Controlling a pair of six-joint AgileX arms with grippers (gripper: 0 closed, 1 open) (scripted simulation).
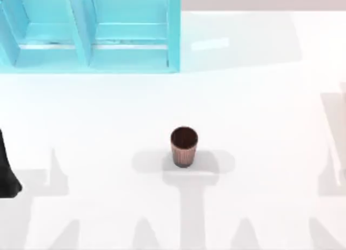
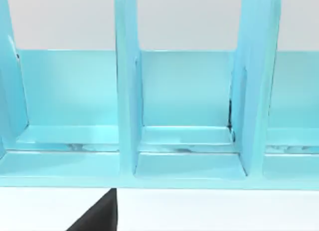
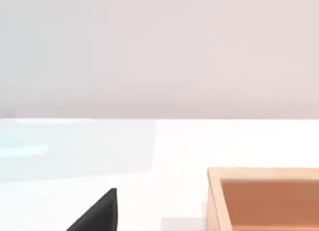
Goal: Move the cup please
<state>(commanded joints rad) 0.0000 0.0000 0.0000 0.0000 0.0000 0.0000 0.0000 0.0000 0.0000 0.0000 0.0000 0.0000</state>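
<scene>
Standing upright mid-table, cup [image 1: 184,146].

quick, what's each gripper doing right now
left gripper: at the table's left edge, cannot be told.
right gripper: cannot be told.
cup: standing free.

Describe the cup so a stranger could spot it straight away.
Start at the blue shelf along the table's far left edge, then come toward the near side, about mid-table. The cup stands there upright and alone: a small reddish-brown tumbler with ribbed sides and a dark inside.
</scene>
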